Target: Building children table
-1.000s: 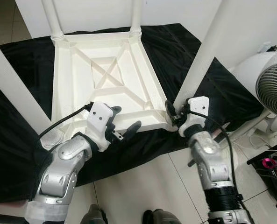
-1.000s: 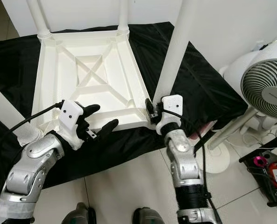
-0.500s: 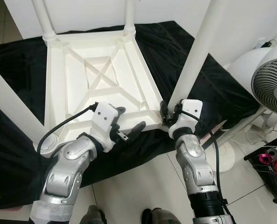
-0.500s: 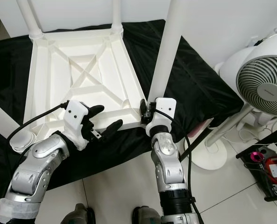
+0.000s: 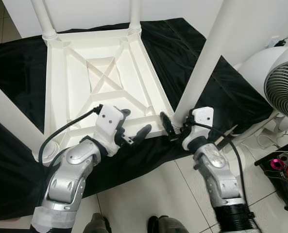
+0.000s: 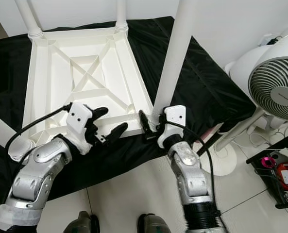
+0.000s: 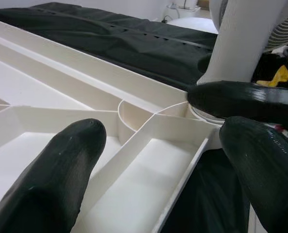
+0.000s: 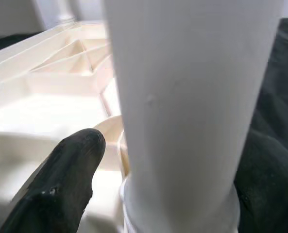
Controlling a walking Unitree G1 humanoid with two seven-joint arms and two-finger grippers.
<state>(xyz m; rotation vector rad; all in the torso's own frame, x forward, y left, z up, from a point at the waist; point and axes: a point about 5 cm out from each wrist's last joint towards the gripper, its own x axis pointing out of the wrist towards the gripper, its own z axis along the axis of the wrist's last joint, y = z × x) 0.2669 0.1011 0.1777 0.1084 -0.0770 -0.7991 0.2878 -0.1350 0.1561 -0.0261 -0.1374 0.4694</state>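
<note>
A black cloth (image 5: 192, 53) covers a raised work table, and on it the white plastic table top (image 5: 105, 82) lies upside down, its ribbed underside facing up, with a pedestal fan (image 5: 284, 87) standing to the right of it. Two legs (image 5: 43, 19) are already standing in the far corners, and a third rises at the near left corner. The leg in hand is the white one at the near right corner (image 5: 202, 68), which stands nearly upright in its round socket. The right gripper (image 6: 156, 127) is at the foot of this leg with its fingers spread to both sides of it; in the right wrist view one finger (image 8: 61, 179) lies beside the tube, and I cannot tell if the two press on it or only surround it. The left gripper (image 5: 134, 127) is open over the near rim of the table top, one finger (image 7: 51, 179) above the inside of the frame and the other outside the rim, not clamped. To do this step well, I think the left gripper should close on the rim and keep the top steady, because the cloth is slippery. The right gripper should then hold the leg low, keep it straight over the socket, and turn or push it until it sits flush; if it tilts, it may jam.
</note>
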